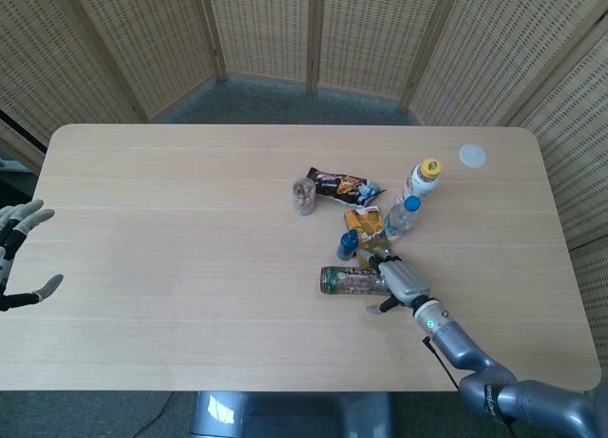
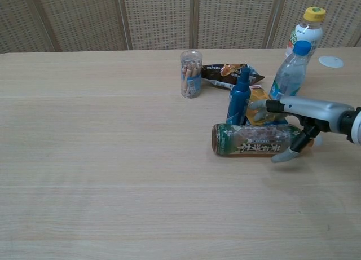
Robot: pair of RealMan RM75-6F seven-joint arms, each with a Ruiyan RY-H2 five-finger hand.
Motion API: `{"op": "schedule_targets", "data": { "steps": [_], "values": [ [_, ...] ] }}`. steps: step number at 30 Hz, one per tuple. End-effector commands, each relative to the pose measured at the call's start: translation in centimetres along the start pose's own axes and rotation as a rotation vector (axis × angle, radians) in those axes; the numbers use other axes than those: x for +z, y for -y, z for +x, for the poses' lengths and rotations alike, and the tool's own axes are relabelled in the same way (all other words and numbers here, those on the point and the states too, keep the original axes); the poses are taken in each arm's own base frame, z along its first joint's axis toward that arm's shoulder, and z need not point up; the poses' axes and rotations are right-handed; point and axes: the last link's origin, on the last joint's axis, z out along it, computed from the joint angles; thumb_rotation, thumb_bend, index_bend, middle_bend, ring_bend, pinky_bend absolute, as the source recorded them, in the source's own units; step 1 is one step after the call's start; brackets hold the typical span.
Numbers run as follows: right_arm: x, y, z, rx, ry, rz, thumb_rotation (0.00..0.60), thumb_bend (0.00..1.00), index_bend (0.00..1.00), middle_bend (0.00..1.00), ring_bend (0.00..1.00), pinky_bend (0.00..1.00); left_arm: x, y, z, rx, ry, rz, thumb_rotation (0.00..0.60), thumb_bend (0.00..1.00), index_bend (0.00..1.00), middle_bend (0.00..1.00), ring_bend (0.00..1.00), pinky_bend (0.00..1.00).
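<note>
I have my right hand point(image 2: 293, 124) spread wide over the lying green-labelled plastic tea bottle point(image 2: 256, 139), fingers not yet closed; next I judge I should curl them round its body.

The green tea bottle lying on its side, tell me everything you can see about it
The green tea bottle is clear plastic with amber-brown drink inside and a green printed label around its body. It lies flat on the wooden table, base toward the left of the chest view, cap end toward the right and hidden by the right robot hand. That hand reaches over the cap end, fingers above and thumb in front; whether it grips cannot be told. A small blue bottle and an orange snack packet sit just behind it.
</note>
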Motion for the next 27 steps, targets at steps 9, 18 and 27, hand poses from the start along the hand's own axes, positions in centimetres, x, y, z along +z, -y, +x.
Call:
{"op": "schedule_targets", "data": {
  "steps": [9,18,27],
  "values": [
    [0.0,-0.2,-0.5,-0.008,-0.071,0.033,0.6,0.1,0.26,0.48,0.19,0.53,0.3,-0.1,0.1,0.0,-0.006,-0.002,0.6,0.33,0.13,0.06,0.0,0.0],
    [-0.9,-0.7,-0.7,-0.016,-0.072,0.021,0.6,0.1,0.26,0.47,0.2,0.54,0.3,0.1,0.1,0.0,-0.008,-0.001,0.6,0.33,0.13,0.06,0.0,0.0],
    [-2.3,-0.5,-0.8,-0.075,-0.057,0.023,0.6,0.13,0.06,0.35,0.09,0.41,0.5,0.0,0.0,-0.005,-0.009,-0.011,0.6,0.33,0.13,0.06,0.0,0.0]
  ]
}}
